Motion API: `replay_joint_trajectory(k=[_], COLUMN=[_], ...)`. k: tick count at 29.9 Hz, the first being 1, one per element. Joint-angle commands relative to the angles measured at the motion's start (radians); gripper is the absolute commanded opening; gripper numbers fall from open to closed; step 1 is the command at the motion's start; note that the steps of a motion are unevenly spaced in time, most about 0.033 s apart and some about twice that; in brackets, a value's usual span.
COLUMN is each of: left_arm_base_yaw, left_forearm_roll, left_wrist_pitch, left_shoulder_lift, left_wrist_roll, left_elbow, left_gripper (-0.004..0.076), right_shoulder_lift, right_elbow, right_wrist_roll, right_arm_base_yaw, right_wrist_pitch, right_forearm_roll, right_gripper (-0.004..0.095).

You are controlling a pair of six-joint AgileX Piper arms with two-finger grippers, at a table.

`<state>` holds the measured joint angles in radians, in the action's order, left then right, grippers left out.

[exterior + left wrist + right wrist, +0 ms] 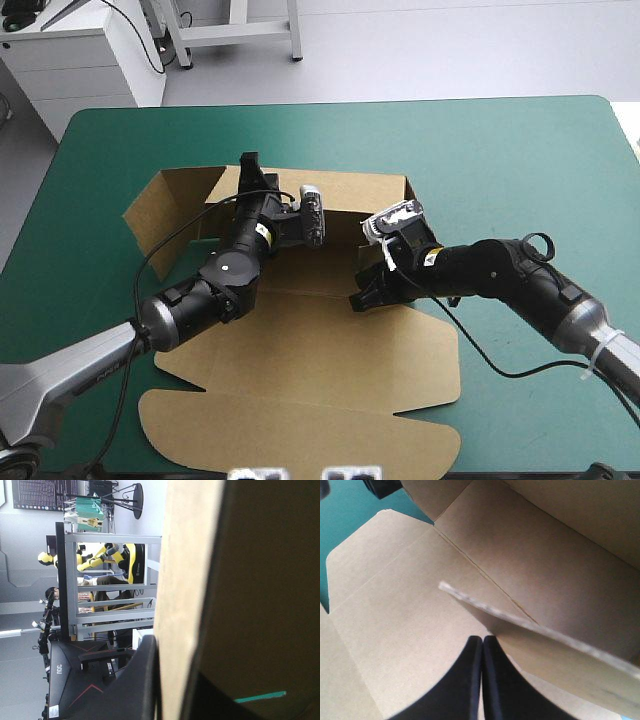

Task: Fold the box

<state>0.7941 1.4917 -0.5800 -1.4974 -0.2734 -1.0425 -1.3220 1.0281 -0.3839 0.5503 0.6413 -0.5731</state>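
the brown box [300, 340] lies opened out mid-table [500, 150] on the teal-green cover, back wall [330, 190] raised at 12 o'clock, lid [300, 440] flat at 6. my left gripper [250, 165] pinches that wall's top edge near 11 o'clock, with board between its fingers [135, 680]. my right gripper [360, 298], pressed together on nothing, points at the box floor near 3 o'clock, a flap [520, 620] edge just ahead.
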Motion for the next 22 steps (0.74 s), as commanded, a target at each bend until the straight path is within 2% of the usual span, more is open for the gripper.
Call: replay_joint_trajectory(k=[1,3,6,11,16,20,22], left_arm_base_yaw=[0.005,0.005,0.005,0.005,0.007,0.007,0.007], left_forearm_roll=[0.012,-0.012,-0.031,-0.05,-0.077,-0.084,-0.084], left_wrist_pitch=[-0.024,-0.024,-0.022,-0.024,-0.025,-0.078,-0.09], left_shoulder_lift=[0.04,0.04,0.04,0.04,0.04,0.03,0.018], left_wrist_roll=[-0.025,-0.025,-0.025,-0.034,-0.034,-0.036,-0.039], left_elbow=[-0.031,-0.031,-0.031,-0.031,-0.031,-0.031,-0.031], left_gripper=[-0.0008,-0.0008,-0.0008,-0.0008,-0.0008,-0.0008,-0.0008], right_shoulder_lift=[0.059,0.085,0.135,0.2,0.2,0.2,0.2], right_elbow=[0.039,0.054,0.099,0.211,0.318,0.363,0.373], right_wrist_roll=[-0.011,0.023,0.113,0.364,0.565,0.643,0.663], right_arm_base_yaw=[-0.002,-0.002,-0.002,-0.002,-0.002,-0.004,-0.023], right_wrist_pitch=[-0.029,-0.031,-0.031,-0.004,0.118,0.146,0.149], right_forearm_roll=[0.003,0.044,0.167,0.493,0.799,0.909,0.915], right_gripper=[-0.0014,-0.0014,-0.0014,-0.0014,-0.0014,-0.0016,-0.0018])
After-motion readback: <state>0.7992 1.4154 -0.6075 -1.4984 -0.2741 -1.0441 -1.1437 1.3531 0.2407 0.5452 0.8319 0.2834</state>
